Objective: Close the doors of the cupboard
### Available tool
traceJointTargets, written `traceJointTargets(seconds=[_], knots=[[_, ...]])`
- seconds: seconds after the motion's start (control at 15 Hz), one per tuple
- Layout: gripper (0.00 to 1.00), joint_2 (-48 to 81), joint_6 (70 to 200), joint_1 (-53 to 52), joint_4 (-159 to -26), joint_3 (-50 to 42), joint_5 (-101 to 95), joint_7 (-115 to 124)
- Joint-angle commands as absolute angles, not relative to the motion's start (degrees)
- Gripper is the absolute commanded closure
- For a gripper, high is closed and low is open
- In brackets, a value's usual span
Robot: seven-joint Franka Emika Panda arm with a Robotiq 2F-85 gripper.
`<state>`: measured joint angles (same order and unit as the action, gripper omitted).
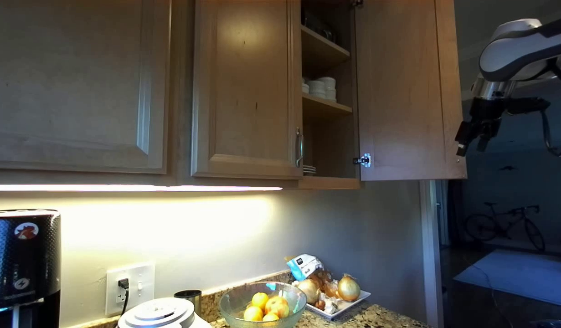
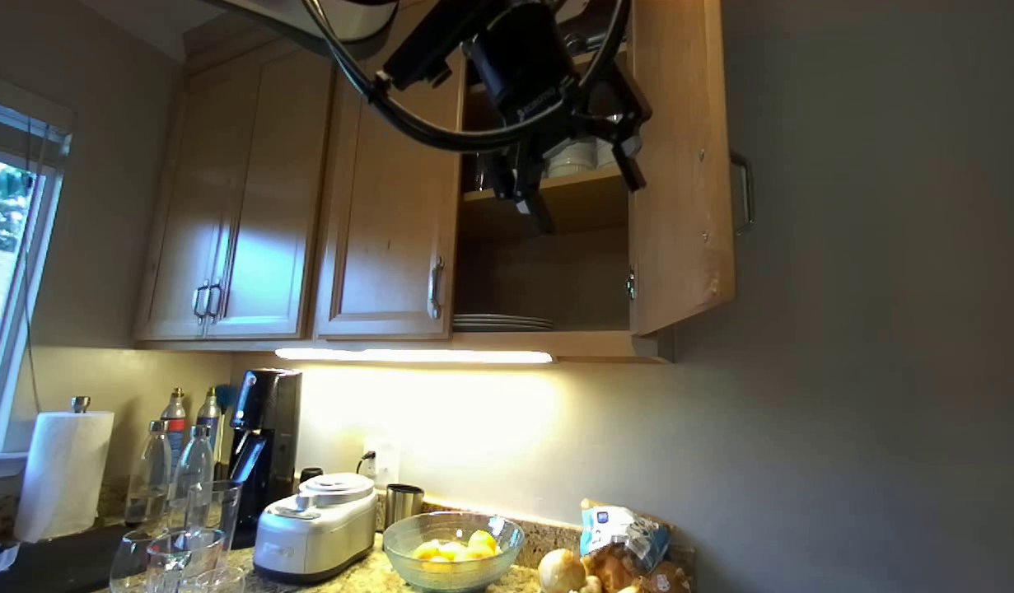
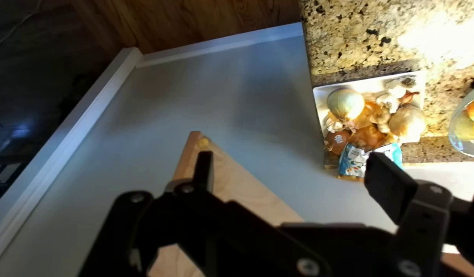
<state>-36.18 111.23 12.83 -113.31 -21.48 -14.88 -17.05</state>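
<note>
Hanging near the free edge of the swung-out, tall light-brown wooden door (image 1: 403,91), the black two-fingered gripper (image 1: 472,148) points downward with its jaws apart; I see nothing clamped between them. That spread suits nudging or hooking a panel more than grasping it, I judge. In the wrist view one of its fingers (image 3: 203,169) overlaps the door near a corner, though I cannot tell whether they touch.

The door stands out from the light-brown wooden wall cupboard (image 1: 329,183) with a small silver metal hinge (image 1: 364,160) low on its inner face, which leaves that half of the interior exposed. Its slim silver bar handle (image 2: 750,193) sits on the outer face, turned away from the opening, so closing likely calls for pressure from that side. The matching light-brown recessed-panel door (image 1: 248,91) beside it lies against the cupboard front, seemingly shut already, so only one door appears left to close.

Inside, round white dishes (image 1: 323,89) stacked on a light-brown wooden shelf (image 1: 330,105) seem to sit behind its front edge, so the door should clear them. The risk may be a finger caught as door meets cupboard.
</note>
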Motion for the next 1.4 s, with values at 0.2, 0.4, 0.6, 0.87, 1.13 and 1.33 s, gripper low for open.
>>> traceJointTargets(seconds=[0.2, 0.4, 0.6, 0.87, 1.13, 1.33], knots=[[0.00, -30.42, 111.56, 13.56, -108.34, -23.20, -14.76, -17.74], [0.00, -26.60, 110.84, 13.72, -105.85, -23.73, -14.06, -17.84], [0.00, -23.03, 109.89, 14.21, -102.95, -23.96, -14.06, -17.91], [0.00, -20.99, 108.03, 15.12, -100.24, -23.26, -14.66, -17.24], [0.00, -21.89, 109.23, 15.95, -100.95, -22.73, -16.57, -17.63], [0.00, -21.29, 109.99, 16.17, -100.91, -23.67, -16.97, -19.38]])
